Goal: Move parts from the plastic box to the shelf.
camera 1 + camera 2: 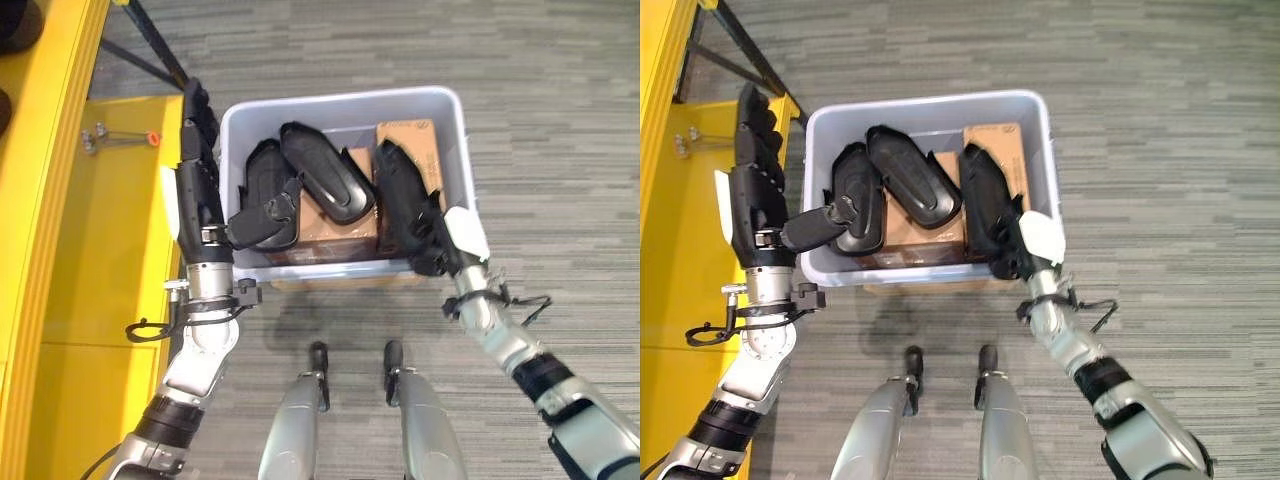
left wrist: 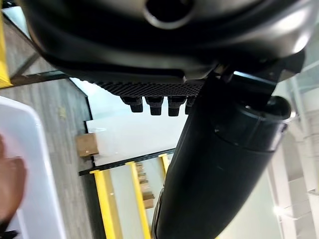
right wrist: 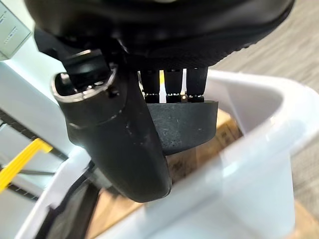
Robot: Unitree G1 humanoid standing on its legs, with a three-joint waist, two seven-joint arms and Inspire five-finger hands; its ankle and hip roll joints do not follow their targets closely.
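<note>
Right hand [image 1: 440, 248]: reaches over the near right corner of the plastic box [image 1: 447, 112] from a raised forearm, a white cover showing on its back; its fingers [image 3: 172, 84] curl over the near end of the right part [image 1: 403, 195], and the thumb lies along that part's side, so the hand grips it.
Left hand [image 1: 758, 180]: stands outside the box's left wall, the forearm pointing away from the robot and the fingers straight along that wall; only the thumb [image 1: 812, 228] crosses the rim, its tip in the air above the left part [image 1: 855, 205]. It holds nothing.
Plastic box: pale, open-topped, on a brown cardboard box just ahead of both arms.
Parts: three long black shells lie inside the box, on brown cardboard [image 1: 340, 232]. The left part and the right part point away from the robot; the middle part [image 1: 325, 175] lies slantwise between them, its near end resting over the cardboard.
Yellow shelf [image 1: 90, 250]: left of the box, beside the left arm, with a small metal piece [image 1: 95, 135] towards its far end.
</note>
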